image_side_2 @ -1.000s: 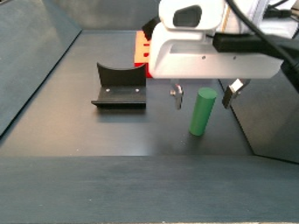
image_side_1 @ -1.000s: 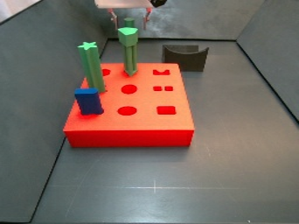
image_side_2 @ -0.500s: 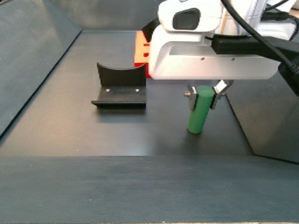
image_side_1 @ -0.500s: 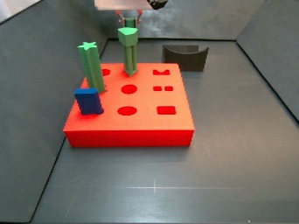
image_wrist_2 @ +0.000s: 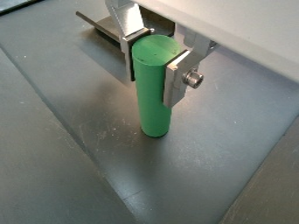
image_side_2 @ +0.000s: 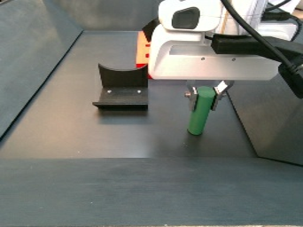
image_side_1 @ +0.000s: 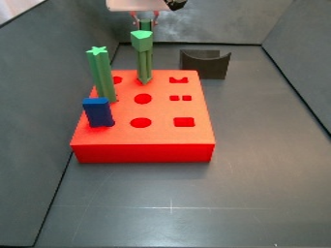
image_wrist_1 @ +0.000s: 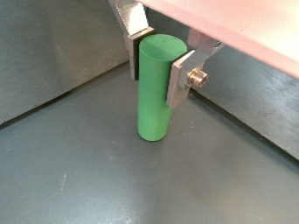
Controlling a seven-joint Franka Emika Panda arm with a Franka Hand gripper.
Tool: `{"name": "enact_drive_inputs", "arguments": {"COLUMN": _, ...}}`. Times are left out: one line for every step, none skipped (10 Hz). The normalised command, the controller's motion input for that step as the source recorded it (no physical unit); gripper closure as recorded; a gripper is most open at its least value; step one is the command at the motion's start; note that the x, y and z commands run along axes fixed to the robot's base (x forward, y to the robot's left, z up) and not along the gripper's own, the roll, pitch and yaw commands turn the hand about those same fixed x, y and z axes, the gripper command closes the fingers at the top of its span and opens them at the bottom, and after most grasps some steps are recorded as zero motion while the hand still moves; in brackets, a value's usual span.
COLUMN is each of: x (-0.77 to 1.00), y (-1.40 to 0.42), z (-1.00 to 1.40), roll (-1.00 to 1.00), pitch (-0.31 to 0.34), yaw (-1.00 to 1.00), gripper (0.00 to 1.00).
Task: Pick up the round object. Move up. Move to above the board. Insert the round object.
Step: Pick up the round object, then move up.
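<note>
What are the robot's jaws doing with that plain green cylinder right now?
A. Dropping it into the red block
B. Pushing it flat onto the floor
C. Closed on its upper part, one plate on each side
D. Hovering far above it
C: in both wrist views the gripper has its silver plates pressed on either side of the upright round object, near its top.

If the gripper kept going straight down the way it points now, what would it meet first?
The gripper is closed on the upright round object, whose base looks to be on the dark floor or just above it. So the peg would press into the floor first; nothing else lies beneath.
</note>
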Motion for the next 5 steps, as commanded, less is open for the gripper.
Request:
{"name": "enact_drive_inputs", "arguments": {"x": 0.0, "y": 0.0, "z": 0.0, "roll": 0.0, "pitch": 0.0, "yaw": 0.0, "gripper": 1.0}}
{"name": "enact_drive_inputs", "arguments": {"x": 0.0, "y": 0.0, "z": 0.0, "roll": 0.0, "pitch": 0.0, "yaw": 0.0, "gripper": 1.0}}
{"name": "enact_drive_inputs", "arguments": {"x": 0.0, "y": 0.0, "z": 0.83, "roll": 0.0, "pitch": 0.0, "yaw": 0.0, "gripper": 1.0}}
{"name": "enact_drive_inputs", "arguments": {"x": 0.01, "y": 0.0, "z": 0.79, "roll": 0.01, "pitch": 0.005, "yaw": 0.02, "gripper": 1.0}}
{"name": "enact_drive_inputs", "arguments": {"x": 0.0, "y": 0.0, "z": 0.73, "roll": 0.02, "pitch": 0.015, "yaw": 0.01, "gripper": 1.0}}
